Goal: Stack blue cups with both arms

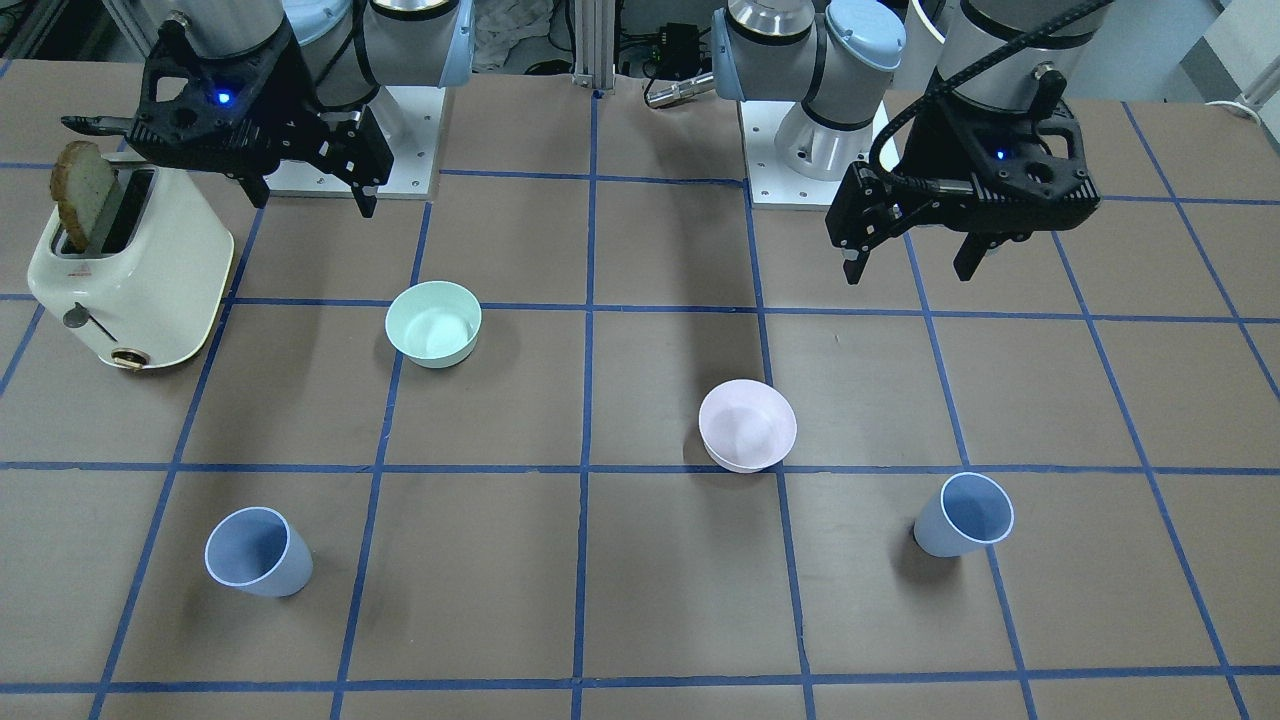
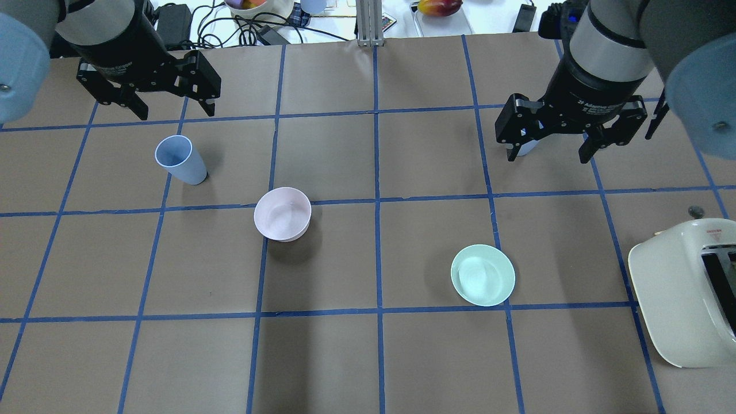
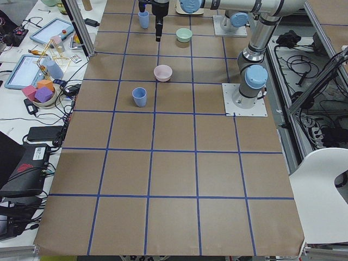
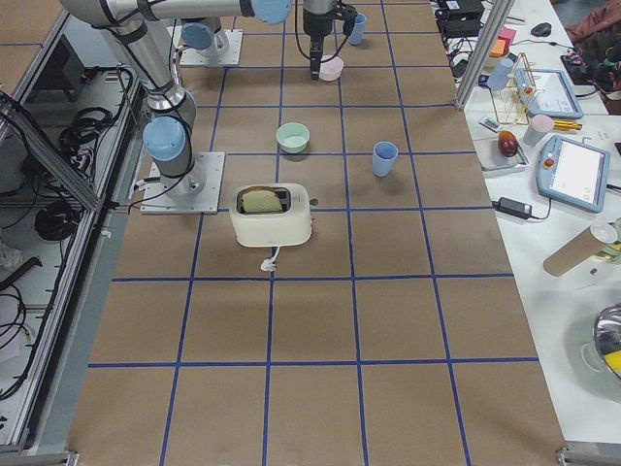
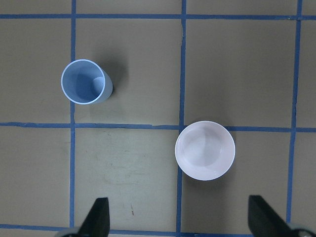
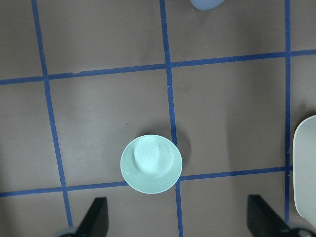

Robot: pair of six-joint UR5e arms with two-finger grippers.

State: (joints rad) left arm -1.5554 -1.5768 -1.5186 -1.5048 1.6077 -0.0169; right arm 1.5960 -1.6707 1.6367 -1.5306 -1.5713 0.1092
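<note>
Two pale blue cups stand upright on the table, far apart. One cup (image 1: 962,515) (image 2: 179,160) is on my left side, beside the pink bowl (image 1: 748,425) in the left wrist view (image 5: 86,82). The other cup (image 1: 258,552) is on my right side, mostly hidden behind the right gripper in the overhead view (image 2: 526,146) and cut by the top edge of the right wrist view (image 6: 207,4). My left gripper (image 1: 910,270) (image 2: 172,106) (image 5: 178,219) is open and empty above the table. My right gripper (image 1: 312,200) (image 2: 549,150) (image 6: 180,217) is open and empty too.
A mint-green bowl (image 1: 434,322) (image 6: 151,163) sits on my right side. A cream toaster (image 1: 140,270) (image 2: 684,287) holding a slice of bread (image 1: 85,195) stands at the right end. The pink bowl (image 2: 282,214) sits near the middle.
</note>
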